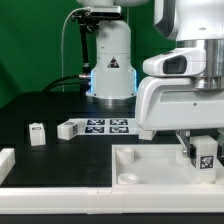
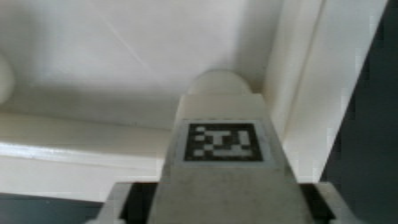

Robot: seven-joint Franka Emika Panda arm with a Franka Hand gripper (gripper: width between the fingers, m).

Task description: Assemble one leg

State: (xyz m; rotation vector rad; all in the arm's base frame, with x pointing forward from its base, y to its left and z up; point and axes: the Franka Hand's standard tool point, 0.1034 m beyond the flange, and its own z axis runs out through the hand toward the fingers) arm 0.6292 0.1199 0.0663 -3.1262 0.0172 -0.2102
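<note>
My gripper [image 1: 203, 150] is shut on a leg [image 1: 206, 154], a small white block with a black-and-white tag, held over the right part of the large white square panel [image 1: 150, 168]. In the wrist view the leg [image 2: 224, 120] fills the space between my fingers [image 2: 135, 203], and its rounded tip points at the panel's corner region [image 2: 107, 70] beside a raised white edge [image 2: 306, 80]. Whether the tip touches the panel is hidden. Two more legs, one [image 1: 37, 133] and another [image 1: 68, 129], lie on the dark table at the exterior view's left.
The marker board [image 1: 108, 125] lies on the table behind the panel. A white rail end [image 1: 5, 163] shows at the exterior view's left edge. The robot base [image 1: 110, 65] stands at the back. A long white rail [image 1: 60, 200] runs along the front.
</note>
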